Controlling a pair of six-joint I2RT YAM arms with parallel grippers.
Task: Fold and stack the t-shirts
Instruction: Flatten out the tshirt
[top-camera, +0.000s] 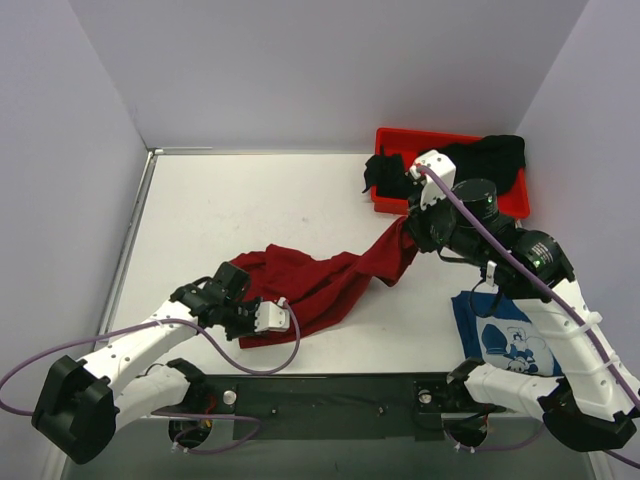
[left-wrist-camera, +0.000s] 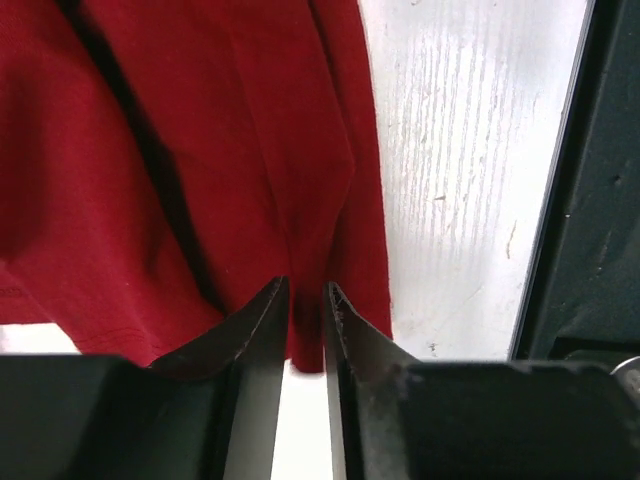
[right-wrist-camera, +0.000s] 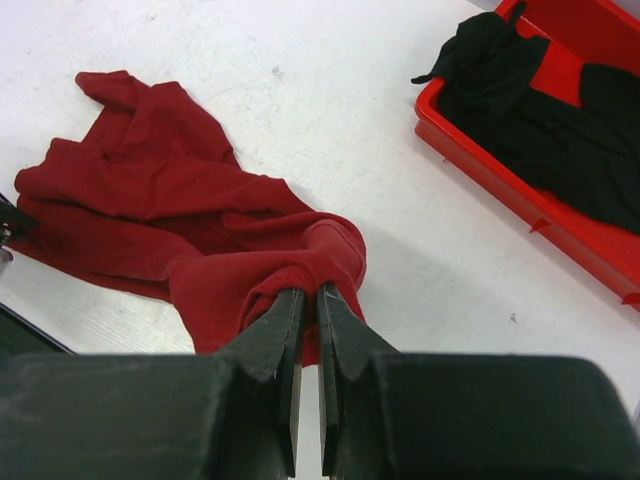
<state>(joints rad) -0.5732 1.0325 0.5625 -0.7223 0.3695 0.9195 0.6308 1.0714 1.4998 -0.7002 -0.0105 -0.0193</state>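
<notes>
The dark red t-shirt (top-camera: 325, 280) lies crumpled and stretched across the middle of the table. My left gripper (top-camera: 262, 318) is closing on its near-left edge (left-wrist-camera: 300, 200), cloth between the jaws. My right gripper (top-camera: 405, 232) is shut on its far-right end (right-wrist-camera: 300, 255), near the tray. The black t-shirt (top-camera: 480, 158) lies bunched in the red plastic tray (top-camera: 515, 205) and hangs over the tray's left rim; it also shows in the right wrist view (right-wrist-camera: 540, 110). The blue t-shirt with a white print (top-camera: 500, 335) lies at the near right, partly hidden under my right arm.
The red tray stands at the far right corner against the wall. A black rail (top-camera: 330, 395) runs along the table's near edge, also seen in the left wrist view (left-wrist-camera: 590, 200). Purple cables loop from both arms. Walls enclose the table on three sides.
</notes>
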